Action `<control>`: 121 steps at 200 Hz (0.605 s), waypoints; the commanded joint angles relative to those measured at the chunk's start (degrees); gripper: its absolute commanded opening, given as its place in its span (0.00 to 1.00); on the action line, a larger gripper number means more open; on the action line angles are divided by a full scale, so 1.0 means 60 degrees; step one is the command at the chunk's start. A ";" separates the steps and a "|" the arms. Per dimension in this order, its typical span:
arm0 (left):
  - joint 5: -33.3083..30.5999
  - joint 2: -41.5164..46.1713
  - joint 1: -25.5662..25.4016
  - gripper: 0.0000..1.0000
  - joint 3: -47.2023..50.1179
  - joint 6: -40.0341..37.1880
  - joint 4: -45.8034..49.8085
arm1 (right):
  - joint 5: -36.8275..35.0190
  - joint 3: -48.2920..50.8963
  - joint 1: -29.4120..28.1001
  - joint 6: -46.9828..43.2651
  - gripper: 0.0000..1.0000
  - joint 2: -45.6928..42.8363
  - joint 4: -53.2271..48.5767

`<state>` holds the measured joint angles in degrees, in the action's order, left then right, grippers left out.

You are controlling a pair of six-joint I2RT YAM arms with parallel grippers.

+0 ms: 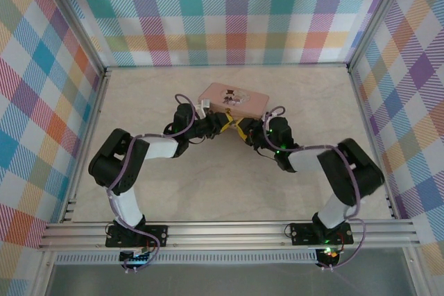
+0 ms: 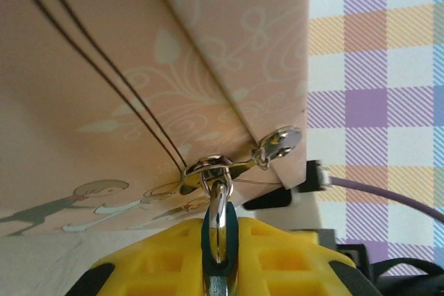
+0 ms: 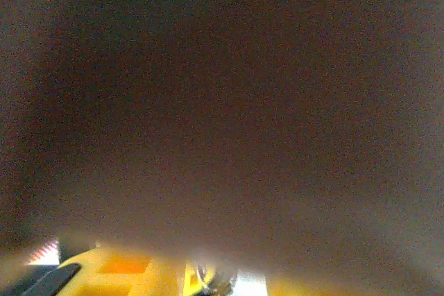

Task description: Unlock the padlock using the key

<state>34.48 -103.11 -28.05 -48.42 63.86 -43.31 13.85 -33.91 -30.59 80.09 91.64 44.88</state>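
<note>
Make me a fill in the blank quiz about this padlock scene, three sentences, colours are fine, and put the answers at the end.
1. The tin with the cartoon couple is ___.
2. The left hand, which has ___ fingers, grips the padlock.
3. In the left wrist view, the cable to the right of the tin is ___.
Missing words: pink, yellow, purple.

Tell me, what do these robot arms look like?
Both the left arm and right arm have chunky black joints linked by white tubes, with purple cables looping along them. The fingers are yellow plastic with square pockets. Small green lights glow on the right arm.
</note>
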 commanded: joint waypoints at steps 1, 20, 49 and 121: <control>0.0494 0.0416 0.0133 0.15 -0.0146 -0.0560 0.0341 | 0.0247 -0.0364 0.0059 -0.2387 0.37 -0.1389 -0.3813; 0.0494 0.0419 0.0163 0.16 -0.0325 -0.0681 0.0740 | 0.0068 -0.0877 0.0059 -0.3906 0.38 -0.2247 -0.6273; 0.0588 0.0429 0.0175 0.16 -0.0443 -0.0609 0.0915 | -0.0452 -0.1856 -0.0051 -0.6169 0.37 -0.2788 -0.8914; 0.0797 0.0705 0.0197 0.17 -0.0504 -0.0596 0.1229 | -0.2277 -0.4396 -0.1191 -1.0049 0.36 -0.1872 -1.1321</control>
<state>36.64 -102.15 -27.42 -49.01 61.41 -34.11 4.14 -57.21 -36.40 30.22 77.71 -16.69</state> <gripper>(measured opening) 0.171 0.362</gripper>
